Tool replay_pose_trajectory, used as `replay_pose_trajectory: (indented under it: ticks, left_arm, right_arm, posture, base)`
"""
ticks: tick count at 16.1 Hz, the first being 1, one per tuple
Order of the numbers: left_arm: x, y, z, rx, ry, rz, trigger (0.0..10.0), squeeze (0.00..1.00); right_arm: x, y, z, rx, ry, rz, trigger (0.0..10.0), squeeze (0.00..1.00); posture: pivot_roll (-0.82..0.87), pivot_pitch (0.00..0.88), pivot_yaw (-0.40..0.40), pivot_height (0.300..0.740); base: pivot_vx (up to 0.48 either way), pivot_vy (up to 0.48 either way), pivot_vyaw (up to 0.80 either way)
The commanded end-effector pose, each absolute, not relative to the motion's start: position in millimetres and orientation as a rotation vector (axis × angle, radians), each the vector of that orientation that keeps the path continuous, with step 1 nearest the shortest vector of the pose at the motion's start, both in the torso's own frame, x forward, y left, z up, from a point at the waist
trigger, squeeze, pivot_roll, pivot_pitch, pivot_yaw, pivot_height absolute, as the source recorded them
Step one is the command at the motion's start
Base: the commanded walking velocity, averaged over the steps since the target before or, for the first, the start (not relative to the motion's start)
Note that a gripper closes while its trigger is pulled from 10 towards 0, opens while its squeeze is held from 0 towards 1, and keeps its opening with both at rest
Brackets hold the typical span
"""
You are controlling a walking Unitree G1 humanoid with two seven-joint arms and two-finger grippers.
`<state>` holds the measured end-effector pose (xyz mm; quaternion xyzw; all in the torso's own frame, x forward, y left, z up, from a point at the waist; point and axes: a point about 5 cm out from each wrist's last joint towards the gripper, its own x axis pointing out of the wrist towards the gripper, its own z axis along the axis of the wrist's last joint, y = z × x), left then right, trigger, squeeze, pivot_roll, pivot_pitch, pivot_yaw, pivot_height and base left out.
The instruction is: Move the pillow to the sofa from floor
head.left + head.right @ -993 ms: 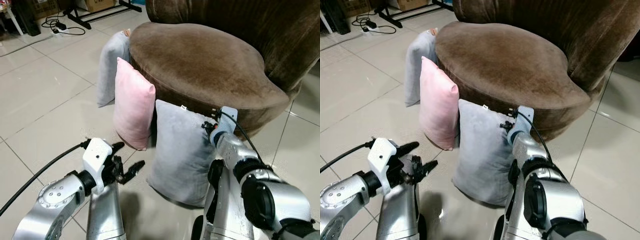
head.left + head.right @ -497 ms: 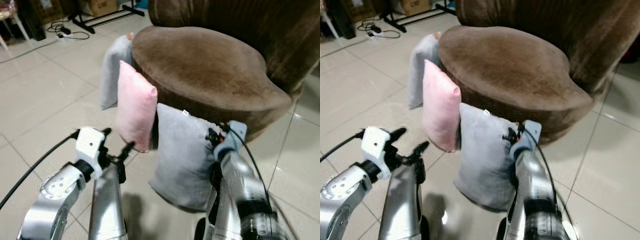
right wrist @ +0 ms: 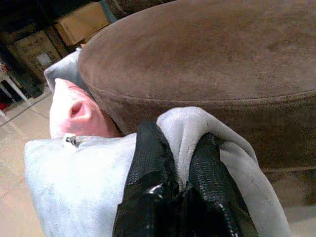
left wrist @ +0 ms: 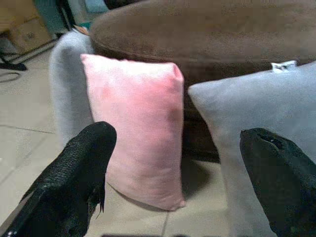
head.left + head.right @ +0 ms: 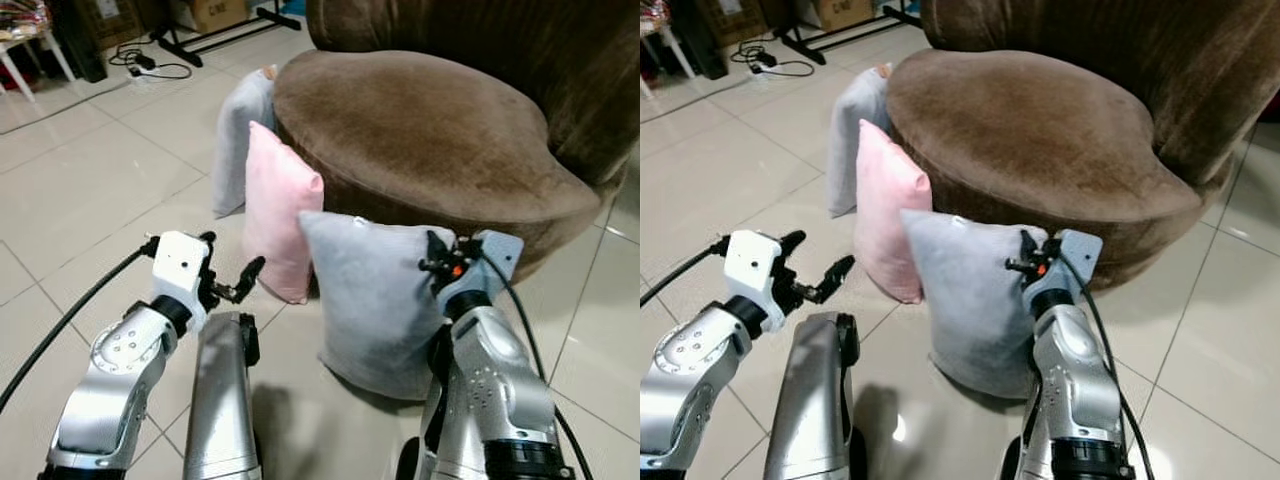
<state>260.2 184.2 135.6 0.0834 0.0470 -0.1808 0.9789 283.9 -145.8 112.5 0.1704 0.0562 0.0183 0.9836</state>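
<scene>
Right wrist view: jaws pinch grey pillow, now lifted.

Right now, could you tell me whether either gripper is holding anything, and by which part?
The right gripper pinches the near grey pillow by its top corner. The left gripper is open, holding nothing.

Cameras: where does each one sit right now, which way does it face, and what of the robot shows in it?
Left eye view: on the head, looking down at the brown sofa and three pillows; both silver arms show.
Right eye view: same scene, shifted slightly.
Left wrist view: along the open left gripper toward the pink pillow.
Right wrist view: along the right gripper, pinching the near grey pillow.
Shared: sofa, pink pillow and near grey pillow appear in all four; the far grey pillow too.
</scene>
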Motion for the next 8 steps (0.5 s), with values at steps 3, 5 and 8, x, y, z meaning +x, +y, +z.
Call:
replay_pose_trajectory:
  ticks: [3,5,8]
  left_arm:
    - [261.4,193.5,141.7,0.198,0.077,-0.290,10.0,0.00]
    - [258.0,193.3,140.0,0.210,0.087,-0.283,10.0,0.00]
    - [258.6,188.2,136.7,0.229,0.085,-0.302,10.0,0.00]
  right_arm:
    - [296.0,-139.7,132.0,0.352,0.074,0.067,10.0,0.00]
    - [299.0,-137.9,137.5,0.334,0.072,0.095,10.0,0.00]
    - [296.6,-143.6,134.5,0.317,0.101,0.064,10.0,0.00]
  posture:
    - [-0.01,0.000,-0.010,0.419]
    - [0.01,0.000,-0.024,0.439]
    - [-0.01,0.000,-0.004,0.464]
  base:
    - [0.000,0.000,0.00]
    - [0.000,0.000,0.00]
    - [0.000,0.000,0.00]
